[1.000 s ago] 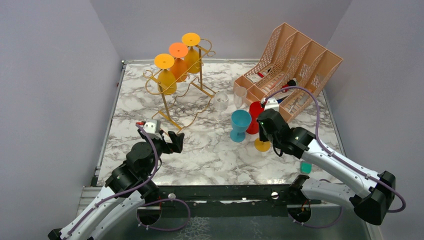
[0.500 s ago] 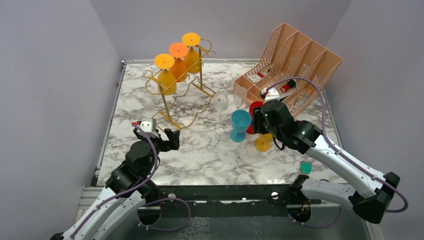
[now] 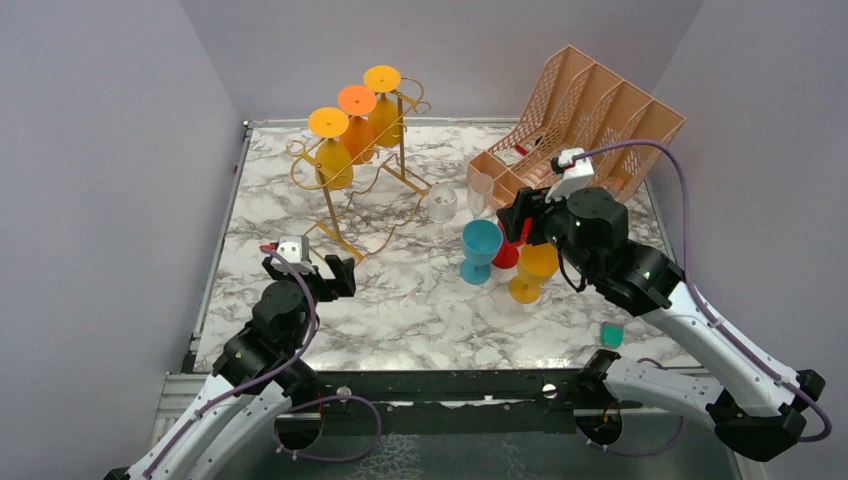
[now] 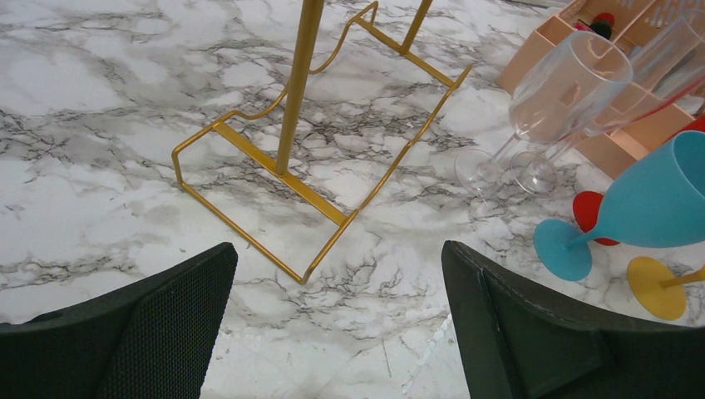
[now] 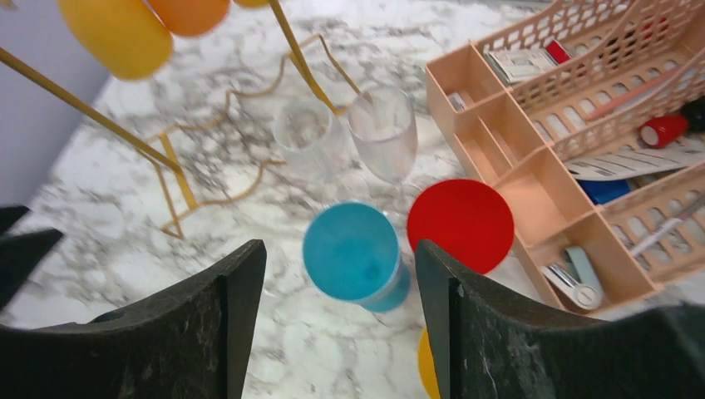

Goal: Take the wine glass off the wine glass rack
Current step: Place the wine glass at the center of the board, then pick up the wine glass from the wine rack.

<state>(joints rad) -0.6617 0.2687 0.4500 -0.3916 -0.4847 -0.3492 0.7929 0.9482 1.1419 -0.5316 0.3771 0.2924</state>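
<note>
Bright, even, diffuse light; faint soft shadows; sharp focus.

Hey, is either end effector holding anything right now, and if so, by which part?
Nothing is held. The left end effector and the right end effector both stand open, with nothing gripped between their fingers.

Each arm, left arm (image 3: 258,348) and right arm (image 3: 655,285), combines black joint housings with white link shells. A lilac cable (image 3: 683,190) runs along each arm, and a white camera block (image 3: 571,162) with a red mark sits on each wrist. The left fingers (image 4: 158,332) are black with a fine mesh texture; the right fingers (image 5: 191,332) are black with grey mottling.
</note>
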